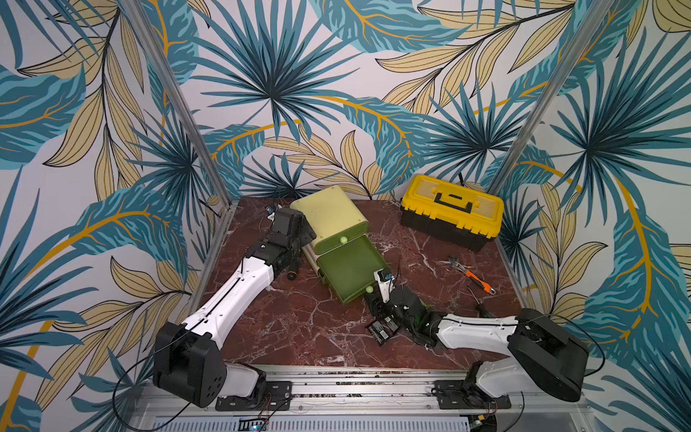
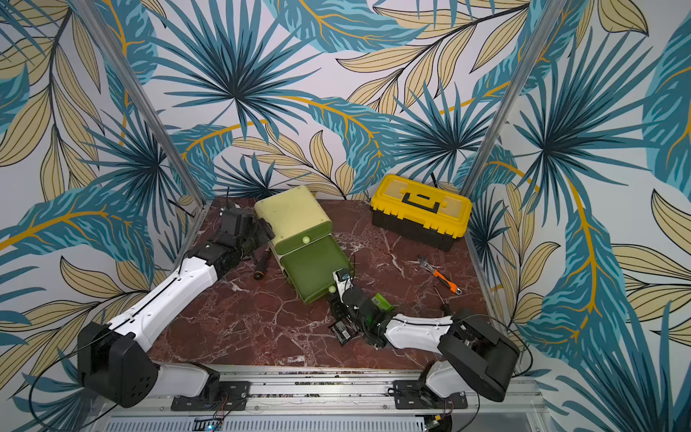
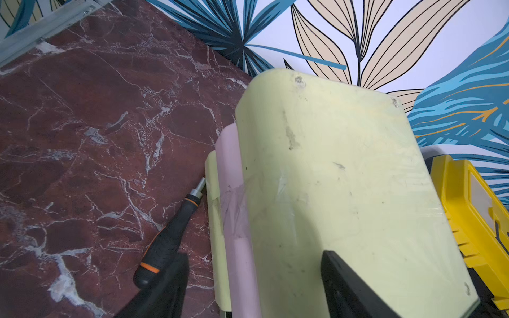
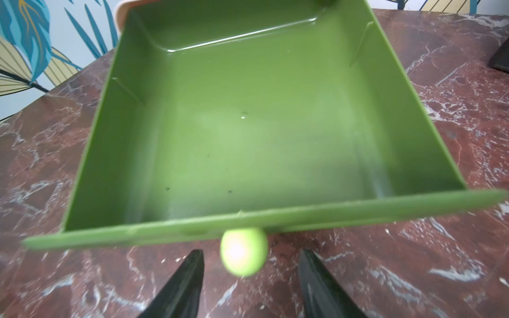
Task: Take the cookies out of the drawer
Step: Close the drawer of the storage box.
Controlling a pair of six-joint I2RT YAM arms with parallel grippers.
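Observation:
The green drawer (image 4: 248,124) is pulled out of the pale yellow cabinet (image 1: 329,209), and its inside is bare. The cookies lie on the marble by my right arm. Black packets (image 1: 381,329) lie in front of the drawer, seen in both top views. A green packet (image 2: 382,301) shows beside my right wrist. My right gripper (image 4: 249,254) is open, with a finger on each side of the drawer's round knob (image 4: 243,252), touching neither side. My left gripper (image 3: 254,286) is open at the cabinet's left side. One of its fingers (image 3: 344,283) lies over the cabinet's top.
A black screwdriver (image 3: 170,236) lies against the cabinet's left side under my left gripper. A yellow toolbox (image 1: 450,209) stands at the back right. An orange-handled wrench (image 1: 473,275) lies in front of it. Metal rails edge the table.

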